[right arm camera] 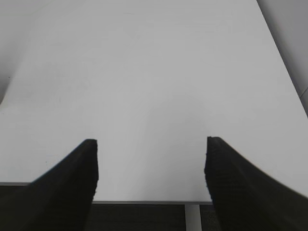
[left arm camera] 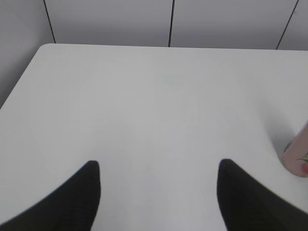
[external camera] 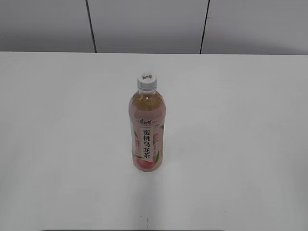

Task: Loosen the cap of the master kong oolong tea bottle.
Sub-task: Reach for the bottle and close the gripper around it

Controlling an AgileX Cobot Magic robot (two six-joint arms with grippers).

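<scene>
The master kong oolong tea bottle (external camera: 146, 132) stands upright in the middle of the white table (external camera: 57, 144), its pink peach label and white band of Chinese characters facing me. The white ribbed cap (external camera: 147, 82) sits on its neck. No gripper shows in the exterior view. In the left wrist view my left gripper (left arm camera: 158, 166) is open and empty above bare table, with only the bottle's pink base (left arm camera: 298, 158) at the right edge. In the right wrist view my right gripper (right arm camera: 151, 144) is open and empty over the table's near edge; the bottle is out of that view.
Grey wall panels with dark seams (external camera: 91, 26) stand behind the table's far edge. The table's near edge (right arm camera: 144, 201) and a dark floor with a pale table leg (right arm camera: 192, 216) show under the right gripper. The table's rounded far left corner (left arm camera: 43, 48) shows in the left wrist view.
</scene>
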